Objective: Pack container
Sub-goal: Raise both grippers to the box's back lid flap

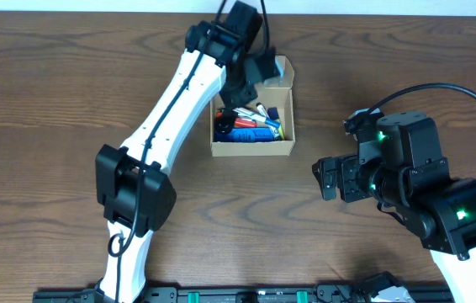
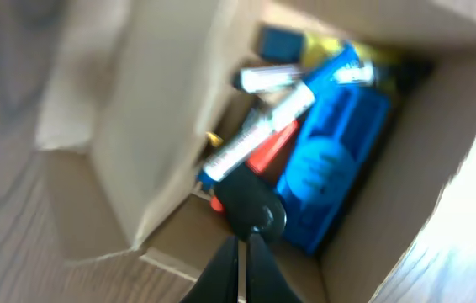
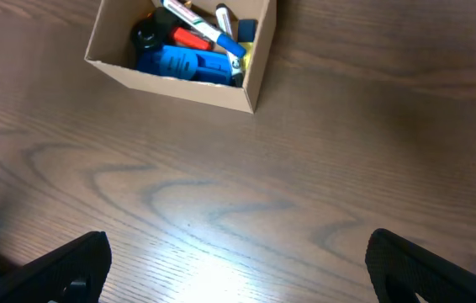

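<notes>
**A:** Where does the container (image 1: pixel 252 150) lie from your grippers?

**B:** Your left gripper (image 2: pixel 240 252) hangs right over the container's far end, beside the raised flap lid (image 1: pixel 285 71). Its jaws are drawn together to a thin slit, and you can see nothing between them. Your right gripper (image 3: pixel 238 240) stands well apart, off the container's right side toward its near end. Its jaws are spread wide and empty.

**A:** So which arm is better placed?

**B:** The left, I'd judge, since it is above the opening. The container's long axis seems to run from left to right, and the flap lid stands at the far end. To shut it you would have to swing it over toward the near end.

**A:** What stands in your way?

**B:** The contents. A blue block (image 2: pixel 339 160) lies along the container's near wall, with a white marker (image 2: pixel 263 126) slanting across beside it. A black round cap (image 2: pixel 251 206) sits just past your left fingertips, and I cannot tell whether they touch it. If that marker rides high, it could foul the flap lid.
</notes>
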